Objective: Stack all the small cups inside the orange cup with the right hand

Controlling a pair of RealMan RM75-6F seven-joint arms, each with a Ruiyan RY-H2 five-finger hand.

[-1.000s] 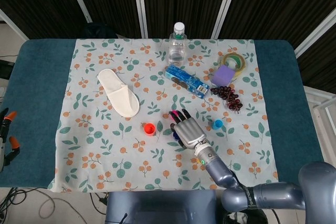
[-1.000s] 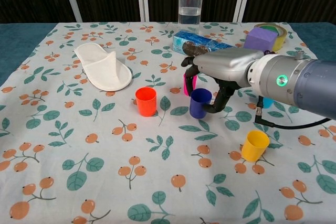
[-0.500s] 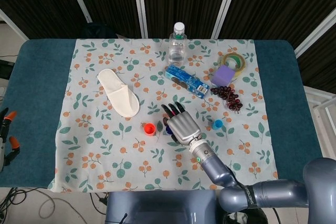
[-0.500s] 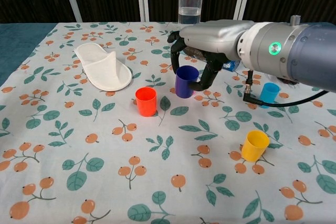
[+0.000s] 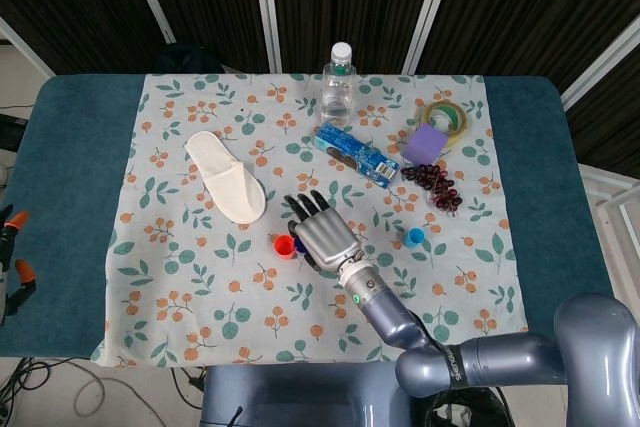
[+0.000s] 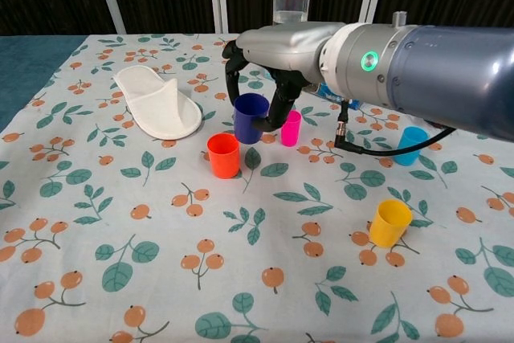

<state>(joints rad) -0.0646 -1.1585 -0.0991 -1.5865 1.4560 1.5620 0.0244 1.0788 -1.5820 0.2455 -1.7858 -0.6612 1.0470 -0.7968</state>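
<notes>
Moved left since earlier: right hand (image 6: 269, 78), palm down, fingers curled around the purple cup (image 6: 250, 117), held above the tabletop just beside the orange cup (image 6: 223, 155).

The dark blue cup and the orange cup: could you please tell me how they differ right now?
The dark blue cup is held off the cloth by the right hand, while the orange cup stands free on the tablecloth. The dark blue cup looks slightly wider than the orange one. Both are upright, open-topped and appear empty.
</notes>
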